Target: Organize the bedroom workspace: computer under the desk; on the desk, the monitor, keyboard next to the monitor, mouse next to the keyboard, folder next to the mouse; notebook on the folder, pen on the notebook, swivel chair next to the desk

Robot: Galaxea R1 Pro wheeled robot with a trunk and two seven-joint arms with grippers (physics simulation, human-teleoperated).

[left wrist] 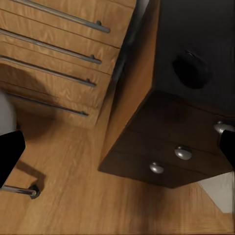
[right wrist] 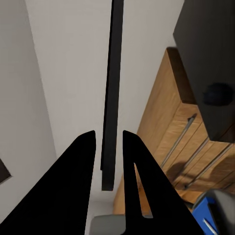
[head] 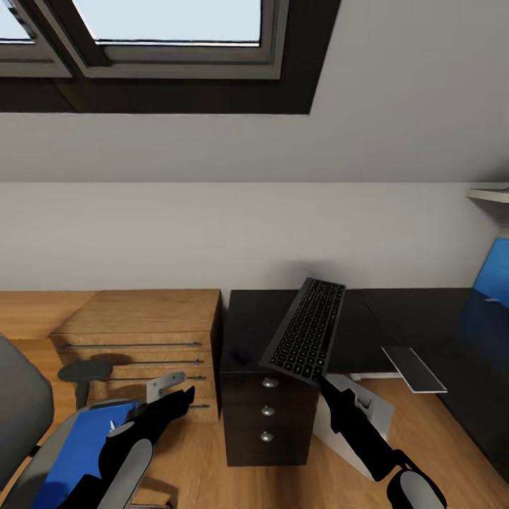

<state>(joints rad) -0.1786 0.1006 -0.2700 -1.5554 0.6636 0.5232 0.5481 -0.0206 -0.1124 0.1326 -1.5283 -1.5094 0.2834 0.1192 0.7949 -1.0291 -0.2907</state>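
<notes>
While the keyboard point(head: 306, 330) is pinched at its near edge by the right hand point(head: 326, 385), it is held tilted above the table point(head: 417, 318), presumably for placing. The left hand point(head: 185, 397) hangs near the folder point(head: 81, 452); it is spread open.

The floor point(head: 191, 452) is warm wood planking with a soft sheen, and the drawer chest point(head: 141, 332) beside it shows the same grained wood with thin brushed metal handles. The dark cabinet point(head: 265, 417) has a matt black-brown wood grain and shiny round metal knobs point(left wrist: 182, 152). The keyboard point(head: 305, 330) looks like dark matt plastic with low keys. The desk point(head: 424, 318) top is smooth black. The chair point(head: 21, 410) back is grey cloth; the folder point(head: 78, 452) on it is smooth bright blue. Both grippers, left point(head: 177, 401) and right point(right wrist: 108, 142), are plain matt black
</notes>
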